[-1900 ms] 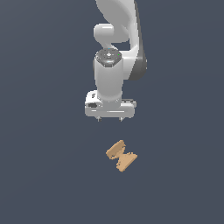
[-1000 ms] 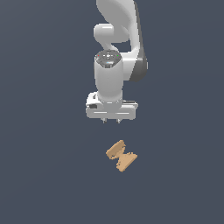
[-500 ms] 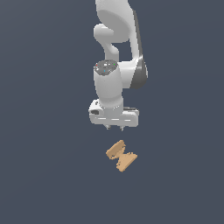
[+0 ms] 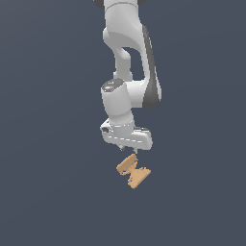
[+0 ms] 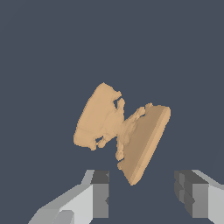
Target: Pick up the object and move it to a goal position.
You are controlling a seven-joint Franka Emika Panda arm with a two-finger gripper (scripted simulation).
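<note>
The object point(image 4: 133, 171) is a small tan-orange hourglass piece with two flared ends and a narrow waist, lying on the dark grey floor. In the wrist view the object point(image 5: 122, 131) fills the middle of the picture, lying aslant. My gripper point(image 4: 128, 152) hangs just above the object's far end, its short fingertips barely showing under the white hand. In the wrist view my gripper point(image 5: 142, 197) is open, with one finger point(image 5: 99, 192) and the other finger point(image 5: 192, 192) set less wide apart than the whole piece as it lies. Nothing is held.
A plain dark grey floor point(image 4: 48, 192) lies all around. The white arm point(image 4: 129, 57) rises above the hand, with no other objects in view.
The arm has come down toward the object and the hand has turned about its axis. The object has not moved.
</note>
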